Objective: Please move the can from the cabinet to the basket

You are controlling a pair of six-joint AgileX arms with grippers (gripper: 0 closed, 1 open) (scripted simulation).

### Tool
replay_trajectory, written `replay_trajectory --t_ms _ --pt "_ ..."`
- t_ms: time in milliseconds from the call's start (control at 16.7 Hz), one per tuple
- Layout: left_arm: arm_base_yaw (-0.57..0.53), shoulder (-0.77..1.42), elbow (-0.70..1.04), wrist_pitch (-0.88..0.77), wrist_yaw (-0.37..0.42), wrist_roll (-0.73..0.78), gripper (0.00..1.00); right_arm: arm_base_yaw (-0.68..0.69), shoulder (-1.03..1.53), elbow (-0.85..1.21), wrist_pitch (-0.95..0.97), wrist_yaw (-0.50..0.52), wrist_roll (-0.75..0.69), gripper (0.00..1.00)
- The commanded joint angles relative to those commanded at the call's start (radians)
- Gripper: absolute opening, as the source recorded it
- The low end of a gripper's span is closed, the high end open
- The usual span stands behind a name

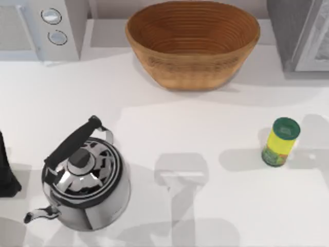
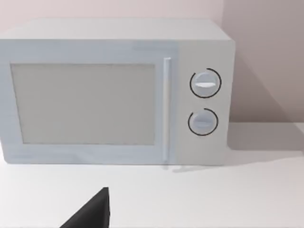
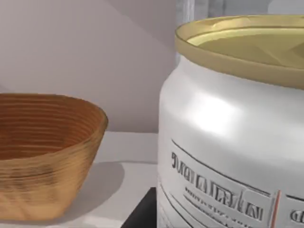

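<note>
Standing upright, the can [image 3: 228, 142] sits right up against the right wrist cam: silvery body, gold rim on top, long axis vertical, dark lettering running across its side w/ a thin red line. Just below it is a dark wedge [image 3: 142, 216], prob. part of the right hand; can't tell if that hand is apart or clamped on the can. The basket [image 3: 45, 152] sits further off on the counter [image 3: 128, 166], well apart from the can, open side up. A pale vertical strip behind the can may be the cabinet frame, but that's unclear.

From above, the basket [image 1: 193, 43] is at the back centre of the counter [image 1: 205, 113] and the cabinet [image 1: 303, 36] at the back right corner. A yellow-green container [image 1: 280, 141] stands on the right side and a kettle [image 1: 85, 188] front left.

The left arm [image 1: 6, 172] is parked at the left edge. Its wrist cam faces the microwave [image 2: 114, 95]; one dark tip of the left hand [image 2: 90, 213] pokes in, state can't be told.
</note>
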Motion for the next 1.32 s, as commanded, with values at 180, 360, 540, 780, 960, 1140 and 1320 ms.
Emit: replay_trajectory --t_ms 180,360,540,780,960,1140,1320 --pt "0.0 0.0 0.0 0.0 0.0 0.0 1.0 -0.04 -0.187 -0.257 0.102 -0.003 -0.008 0.0" --pt "0.0 0.0 0.0 0.0 0.0 0.0 1.0 -0.065 -0.317 -0.421 0.176 0.009 -0.015 0.0" --pt "0.0 0.0 0.0 0.0 0.0 0.0 1.0 -0.075 -0.374 -0.489 0.209 0.021 -0.018 0.0" --pt "0.0 0.0 0.0 0.0 0.0 0.0 1.0 -0.075 -0.376 -0.491 0.209 0.021 -0.018 0.0" --pt "0.0 0.0 0.0 0.0 0.0 0.0 1.0 -0.068 -0.358 -0.49 0.21 0.024 -0.016 0.0" --pt "0.0 0.0 0.0 0.0 0.0 0.0 1.0 -0.038 -0.268 -0.422 0.239 0.054 -0.017 0.0" --pt "0.0 0.0 0.0 0.0 0.0 0.0 1.0 0.016 -0.087 -0.296 0.291 0.111 -0.017 0.0"
